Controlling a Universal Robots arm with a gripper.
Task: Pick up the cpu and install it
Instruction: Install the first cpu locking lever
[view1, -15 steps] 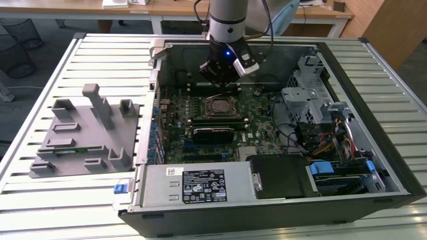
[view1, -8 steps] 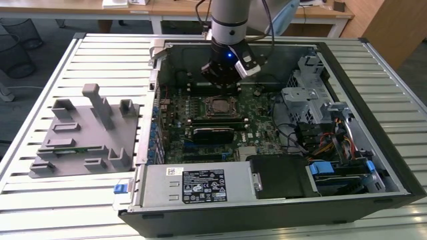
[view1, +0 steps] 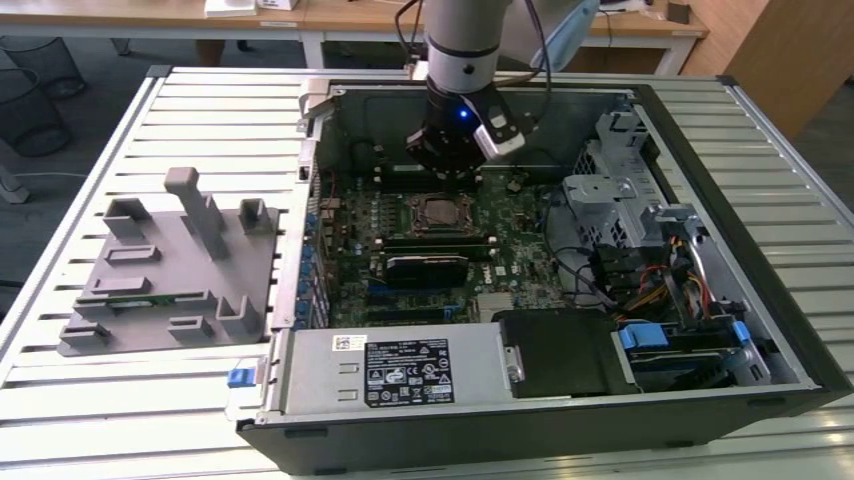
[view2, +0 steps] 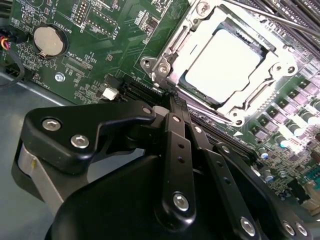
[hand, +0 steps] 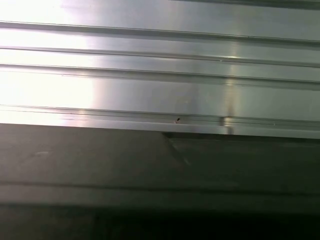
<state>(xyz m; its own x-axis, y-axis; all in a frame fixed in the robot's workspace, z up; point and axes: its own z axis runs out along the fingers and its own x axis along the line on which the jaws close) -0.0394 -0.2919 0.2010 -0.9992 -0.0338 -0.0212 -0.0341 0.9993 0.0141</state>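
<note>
The cpu, a flat square chip with a bright silver top, lies inside the metal-framed socket on the green motherboard. The socket's frame stands open around it. In the exterior view the socket sits mid-board inside the open computer case. My gripper hangs just behind the socket, above the board. In the second wrist view its black fingers meet at their tips beside the socket's corner, holding nothing.
A grey fixture plate with upright posts and a green memory stick lies at the exterior view's left on the ribbed metal table. The power supply, black drive bay and cables crowd the case. A coin battery sits on the board.
</note>
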